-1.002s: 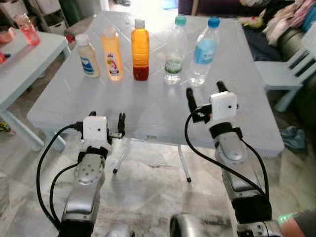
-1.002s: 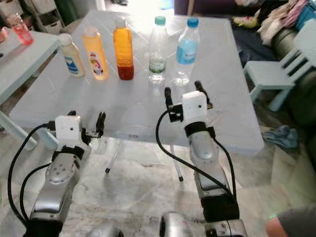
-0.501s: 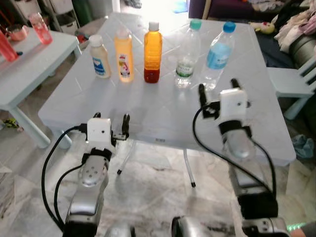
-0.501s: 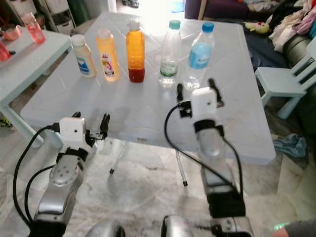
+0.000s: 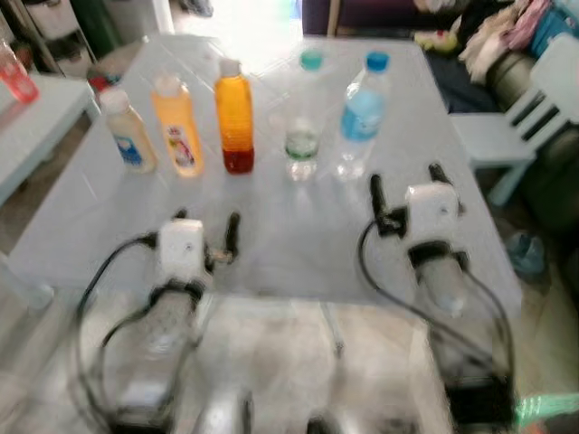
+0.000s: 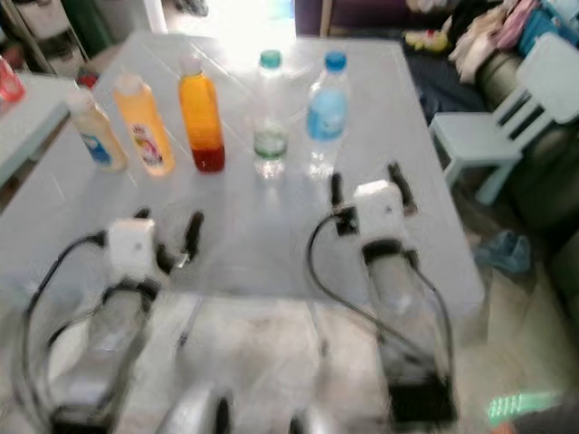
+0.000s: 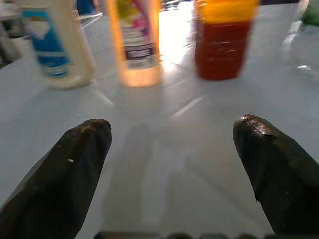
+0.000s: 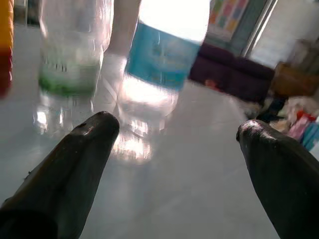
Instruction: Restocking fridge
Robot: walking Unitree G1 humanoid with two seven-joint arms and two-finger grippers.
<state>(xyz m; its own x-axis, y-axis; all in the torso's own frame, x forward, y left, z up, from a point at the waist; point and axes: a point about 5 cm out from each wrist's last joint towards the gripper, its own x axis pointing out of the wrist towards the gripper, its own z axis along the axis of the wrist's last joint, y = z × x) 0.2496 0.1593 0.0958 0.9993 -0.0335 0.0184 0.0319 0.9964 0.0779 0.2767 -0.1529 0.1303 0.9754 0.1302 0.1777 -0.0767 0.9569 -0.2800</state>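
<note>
Five bottles stand in a row on the pale grey table point(image 5: 271, 235): a cream bottle point(image 5: 127, 134), a yellow bottle point(image 5: 177, 128), an orange juice bottle point(image 5: 234, 117), a clear green-label bottle point(image 5: 303, 122) and a clear blue-label bottle point(image 5: 361, 113). My left gripper point(image 5: 206, 225) hovers open over the table's near part, short of the yellow bottle point(image 7: 134, 42) and orange juice bottle point(image 7: 224, 40). My right gripper point(image 5: 407, 181) is open and empty just in front of the blue-label bottle point(image 8: 159, 59), with the green-label bottle point(image 8: 70, 59) beside it.
A pale child's chair point(image 5: 534, 108) stands right of the table, with a sofa heaped with clothes point(image 5: 493, 32) behind it. A low side table at the left carries a red cup point(image 5: 14, 77). A cloth point(image 5: 525, 253) lies on the floor at right.
The camera has shifted and the picture is now blurred. Both grippers reach a little further over the table toward the bottles and stay open.
</note>
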